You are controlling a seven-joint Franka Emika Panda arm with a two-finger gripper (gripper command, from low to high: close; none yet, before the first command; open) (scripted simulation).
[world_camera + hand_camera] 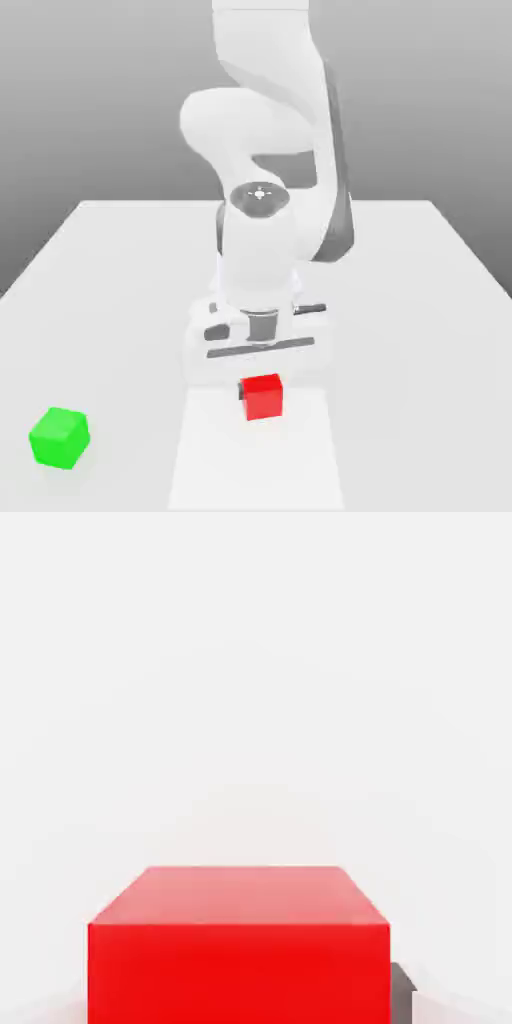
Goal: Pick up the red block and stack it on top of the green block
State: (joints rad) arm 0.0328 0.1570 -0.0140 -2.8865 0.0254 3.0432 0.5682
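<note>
One red block (263,397) is held between the closed fingers (241,391) of the gripper (262,392); well apart from it, toward the exterior view's left, the green block (60,438) is seen.

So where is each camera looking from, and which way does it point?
Exterior view: sits off the robot, facing it and looking down at a slant over the table, the red block and the green block; the robot's arm and hand show.
Hand view: rides on the hand, looking at the red block; a dark bit of finger shows beside it.
Both share the red block.
</note>
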